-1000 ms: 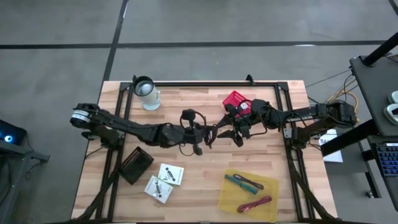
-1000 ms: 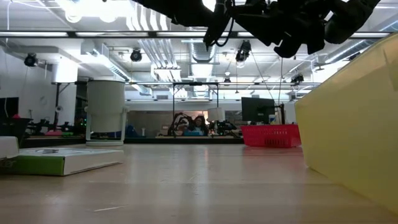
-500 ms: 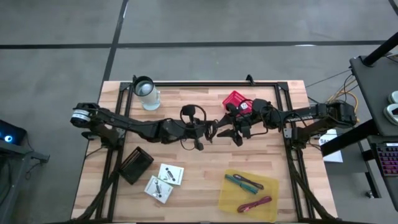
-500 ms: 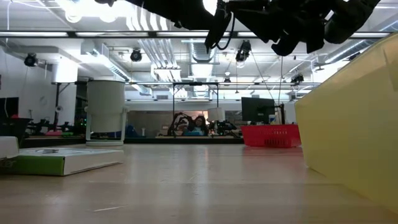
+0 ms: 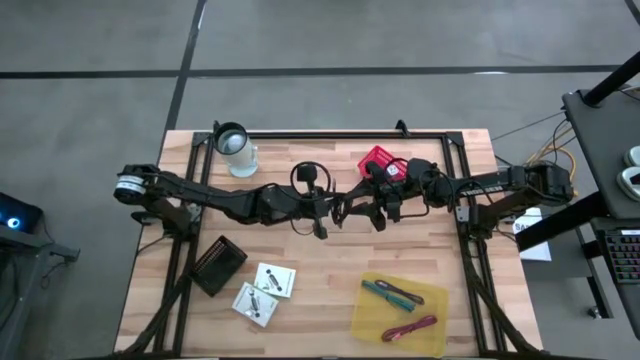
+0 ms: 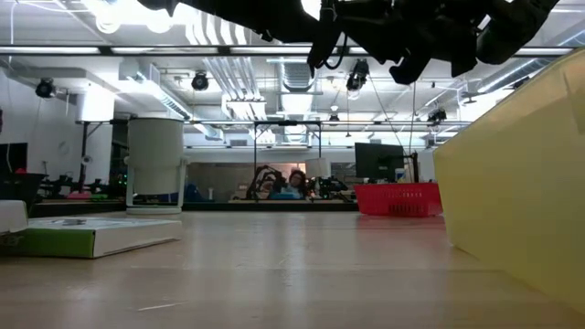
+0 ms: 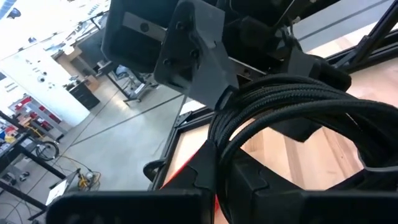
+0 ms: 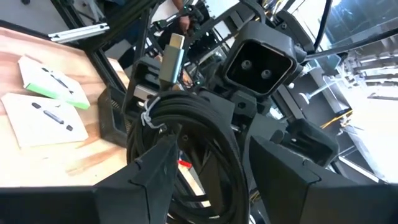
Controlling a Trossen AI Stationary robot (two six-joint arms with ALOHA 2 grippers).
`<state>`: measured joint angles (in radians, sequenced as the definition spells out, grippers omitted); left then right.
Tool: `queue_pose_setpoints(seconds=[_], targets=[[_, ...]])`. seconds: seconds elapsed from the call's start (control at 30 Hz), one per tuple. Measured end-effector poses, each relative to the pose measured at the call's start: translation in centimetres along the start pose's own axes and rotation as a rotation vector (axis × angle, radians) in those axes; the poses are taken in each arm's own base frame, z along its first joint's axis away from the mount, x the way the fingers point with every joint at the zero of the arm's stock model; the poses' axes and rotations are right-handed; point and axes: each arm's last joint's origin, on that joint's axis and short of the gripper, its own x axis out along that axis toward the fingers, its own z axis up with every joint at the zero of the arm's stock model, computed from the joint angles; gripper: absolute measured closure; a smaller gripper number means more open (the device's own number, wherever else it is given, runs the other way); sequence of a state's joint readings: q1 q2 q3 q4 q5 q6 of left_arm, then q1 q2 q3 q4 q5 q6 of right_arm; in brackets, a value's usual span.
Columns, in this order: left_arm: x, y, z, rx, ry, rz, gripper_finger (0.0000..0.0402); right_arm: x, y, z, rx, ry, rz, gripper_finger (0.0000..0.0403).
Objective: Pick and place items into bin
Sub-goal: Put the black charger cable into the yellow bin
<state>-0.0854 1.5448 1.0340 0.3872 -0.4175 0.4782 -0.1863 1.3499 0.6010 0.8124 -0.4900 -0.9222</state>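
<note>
My two grippers meet high over the table's middle. A black cable coil (image 5: 312,181) hangs in the air there, and my left gripper (image 5: 326,210) is shut on it. My right gripper (image 5: 356,208) faces it from the table's right. It is open, and its two fingers (image 8: 155,177) stand on either side of the coil's strands (image 8: 186,146). The yellow bin (image 5: 372,322) lies at the near right with teal and maroon sticks (image 5: 392,294) and another maroon stick (image 5: 410,327) in it. Two white square cards (image 5: 266,290) lie flat at the near left. My left gripper holds the bundled strands of the cable coil (image 7: 280,115), coming in about level from the table's left. The coil is lifted clear of the table; the coil and the gripper's body hide the place of contact. My right gripper has the coil between its open fingers; whether they touch it, I cannot tell.
A black box (image 5: 218,266) lies at the near left beside the cards. A white cup (image 5: 235,148) stands at the far left and a red basket (image 5: 378,161) at the far right. Black frame rails (image 5: 330,133) run along the far, left and right edges.
My left gripper has carried the coil a little toward the table's far edge, closer against my right gripper. My right gripper has stayed where it was and rolled slightly about its own axis. Neither gripper's gap has changed.
</note>
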Motion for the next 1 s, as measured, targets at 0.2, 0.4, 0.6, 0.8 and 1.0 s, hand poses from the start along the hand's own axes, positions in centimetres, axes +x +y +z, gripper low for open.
queue_pose_setpoints(seconds=[0.2, 0.4, 0.6, 0.8, 1.0], targets=[[0.02, 0.04, -0.01, -0.001, -0.001, 0.000, 0.0400, 0.00, -0.02, 0.03, 0.000, -0.002, -0.003, 0.0247], [0.02, 0.01, -0.04, 0.000, 0.001, -0.004, 0.0400, 0.00, -0.05, 0.04, -0.002, -0.004, -0.005, 0.0321], [0.01, -0.02, -0.06, 0.001, 0.002, -0.008, 0.0399, 0.00, -0.10, 0.08, -0.005, -0.004, -0.011, 0.0385], [-0.03, 0.02, -0.16, 0.005, 0.017, 0.011, 0.0357, -0.02, -0.14, 0.01, 0.044, 0.015, -0.023, 0.0387], [-0.43, 0.52, -0.14, 0.010, 0.066, 0.087, 0.0275, -0.17, -0.36, -0.01, 0.097, 0.062, -0.063, 0.0388]])
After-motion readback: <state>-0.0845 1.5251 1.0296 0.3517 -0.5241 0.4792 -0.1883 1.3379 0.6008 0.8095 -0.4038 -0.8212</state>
